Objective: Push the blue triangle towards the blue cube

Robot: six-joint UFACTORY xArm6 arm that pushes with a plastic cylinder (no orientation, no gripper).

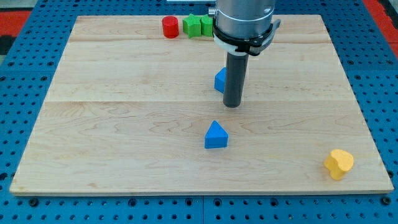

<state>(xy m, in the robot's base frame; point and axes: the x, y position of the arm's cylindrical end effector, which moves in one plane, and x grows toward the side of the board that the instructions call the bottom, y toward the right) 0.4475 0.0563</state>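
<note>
My tip (pixel 232 106) rests on the wooden board (pixel 124 124), just beside the blue cube (pixel 219 81). The blue triangle (pixel 216 135) lies apart, below. I have no pincer, only the bare rod.

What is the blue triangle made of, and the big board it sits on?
The blue triangle looks like painted wood or plastic: solid even colour, matte, crisp edges; I can't tell which. The board looks like pale wood, with visible grain and plank seams, lightly smooth. My tip is a dark, dull rod, probably metal or plastic, beside the blue cube.
</note>
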